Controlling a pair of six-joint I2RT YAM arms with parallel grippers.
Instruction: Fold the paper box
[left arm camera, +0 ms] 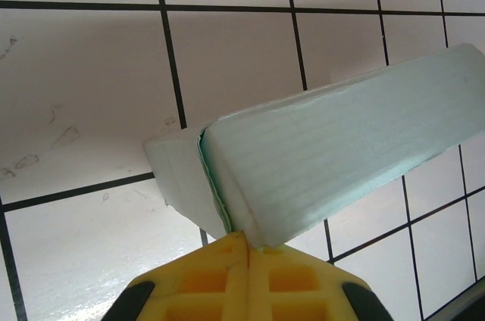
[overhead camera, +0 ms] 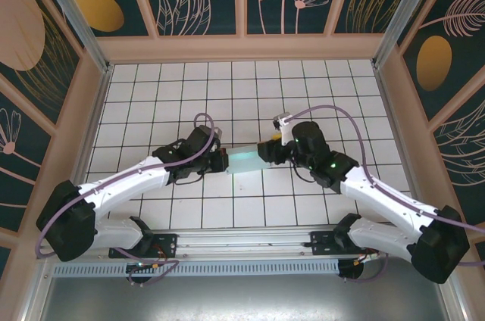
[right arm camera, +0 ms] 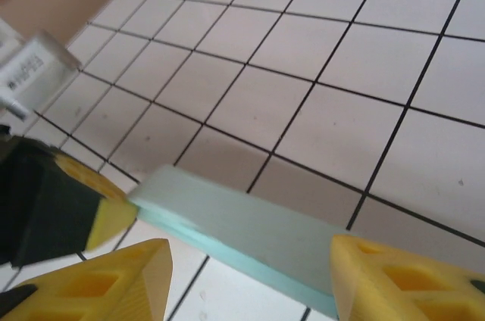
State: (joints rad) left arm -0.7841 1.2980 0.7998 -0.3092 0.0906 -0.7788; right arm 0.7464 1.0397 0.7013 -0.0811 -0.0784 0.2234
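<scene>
Two grippers: I see both at the paper box [overhead camera: 244, 160], one at each end.
Left gripper [left arm camera: 248, 249]: fingers pressed fully together, pinching the box's lower edge at its end.
Right gripper [right arm camera: 250, 253]: fingers spread apart, straddling the opposite end; not clamped.
Paper box: folded, raised off the tiled table [overhead camera: 303, 86], midway between its side edges, nearer its near edge.

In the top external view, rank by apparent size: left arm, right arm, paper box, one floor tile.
1. left arm and right arm, too alike to rank
2. paper box
3. floor tile, smallest
</scene>
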